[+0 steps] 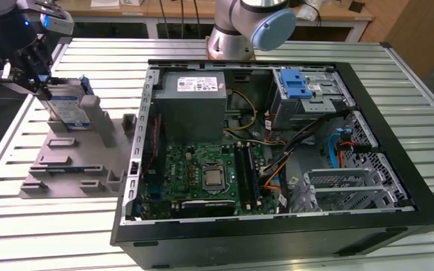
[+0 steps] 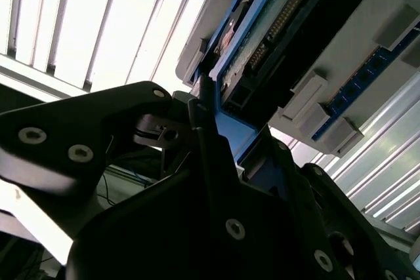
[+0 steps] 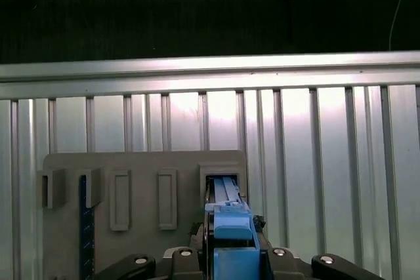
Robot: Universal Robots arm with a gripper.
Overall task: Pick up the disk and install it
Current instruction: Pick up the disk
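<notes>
The gripper [image 1: 46, 84] hangs over the far corner of the bench [image 1: 51, 226], at the exterior view's left. Its fingers [image 2: 205, 119] pinch the disk [image 1: 65, 106] by its upper edge. The disk stands upright on its edge, with its lower edge seated in a slot of the grey fixture block [image 1: 74, 152]. Blue rails run along the disk's sides, and its label faces the near side of the bench.

In the first wrist view the disk's blue rail [image 3: 226, 218] sits between the two dark fingers and runs down into a rectangular slot at one end of the fixture block [image 3: 138, 175]. The slatted metal bench [image 3: 315, 142] lies beyond it. In the second wrist view the disk's [image 2: 289, 18] connector edge shows, with a finger pressed flat along the blue rail.

To the exterior view's right of the fixture block lies the open computer case [image 1: 277, 243], just beside the block. Inside it are the grey power supply [image 1: 194, 90] at the far side, the green motherboard [image 1: 202, 169] nearer, and a blue-fronted drive bay [image 1: 296, 84] at the far right. The arm's base [image 1: 236, 34] stands behind the case.
</notes>
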